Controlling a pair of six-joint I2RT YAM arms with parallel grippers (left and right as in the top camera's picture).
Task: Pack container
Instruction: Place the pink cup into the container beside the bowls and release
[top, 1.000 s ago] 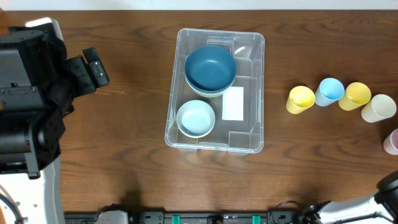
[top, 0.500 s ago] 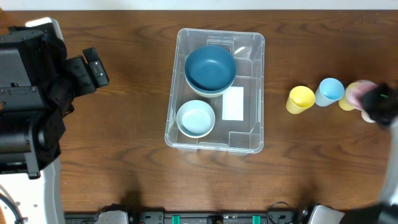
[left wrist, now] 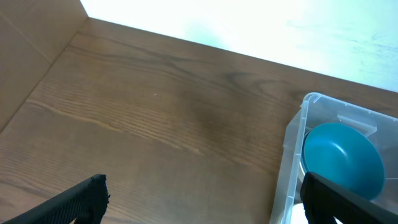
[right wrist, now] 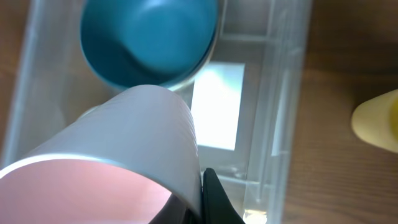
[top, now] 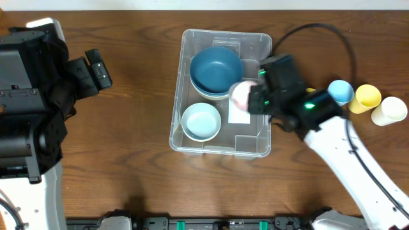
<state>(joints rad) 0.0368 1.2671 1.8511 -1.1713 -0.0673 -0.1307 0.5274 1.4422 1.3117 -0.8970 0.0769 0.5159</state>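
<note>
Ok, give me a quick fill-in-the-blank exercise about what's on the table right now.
1. The cup held by the right gripper is ____.
2. The small light blue bowl lies ____ the container.
3. The left gripper has its jaws ____, holding nothing.
Missing words: pink; inside; open.

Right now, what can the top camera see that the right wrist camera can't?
Only the overhead view shows the left arm at the table's side, the small light blue bowl in the bin, and the blue cup and cream cup standing outside it. Only the right wrist view shows the pink cup up close, right into its pink inside. Both show the container, the dark blue bowl, the white label and the cup held by the right claw.
</note>
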